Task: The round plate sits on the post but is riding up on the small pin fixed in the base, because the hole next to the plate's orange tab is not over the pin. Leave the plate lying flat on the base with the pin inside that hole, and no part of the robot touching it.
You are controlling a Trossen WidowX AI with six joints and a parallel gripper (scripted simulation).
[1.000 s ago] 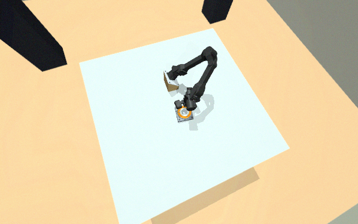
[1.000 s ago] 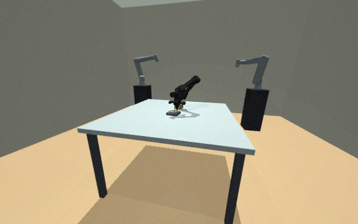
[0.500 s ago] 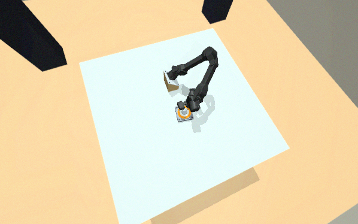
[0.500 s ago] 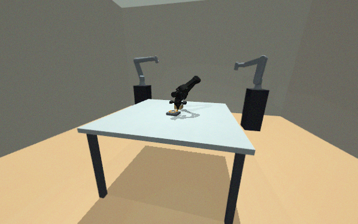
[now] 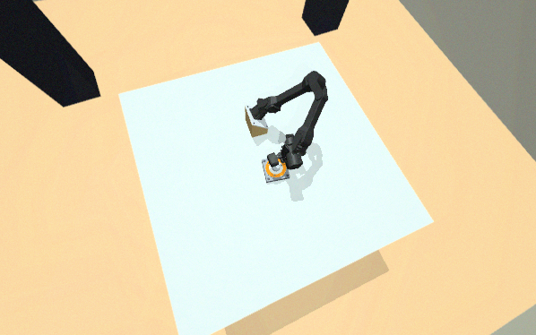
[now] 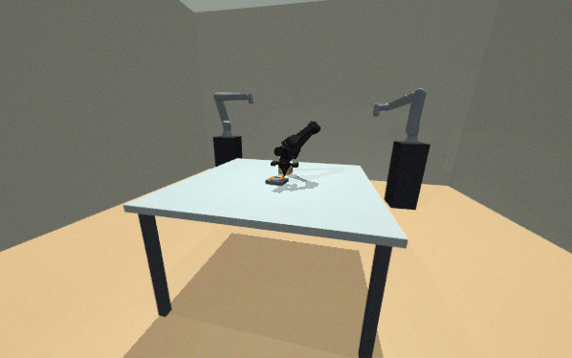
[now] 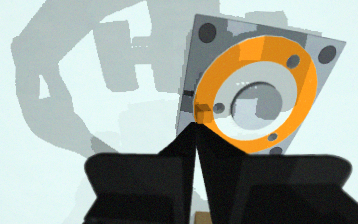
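Observation:
The round plate has an orange ring [image 5: 276, 176] [image 7: 307, 85] and pale centre, and sits around the round post [image 7: 250, 107] over the grey square base [image 6: 276, 182] [image 7: 190, 60]. Its orange tab [image 7: 202, 114] points left and slightly down in the wrist view, with a small hole [image 7: 219, 108] beside it. I cannot see the pin, nor tell whether the plate lies flat. A dark mark [image 7: 188, 93] is on the base's left edge, a little above the tab. My gripper [image 6: 284, 175] [image 7: 195, 127] is shut and empty; its tips are right at the tab's lower edge, perhaps touching.
The arm's brown mounting block [image 5: 259, 131] [image 6: 282, 170] stands behind the base on the white table [image 5: 203, 215] [image 6: 217, 196]. The base's dark round corner holes [image 7: 207, 33] [image 7: 327, 54] show. Two grey arms [image 6: 222, 107] [image 6: 415, 115] stand on black pedestals beyond the table.

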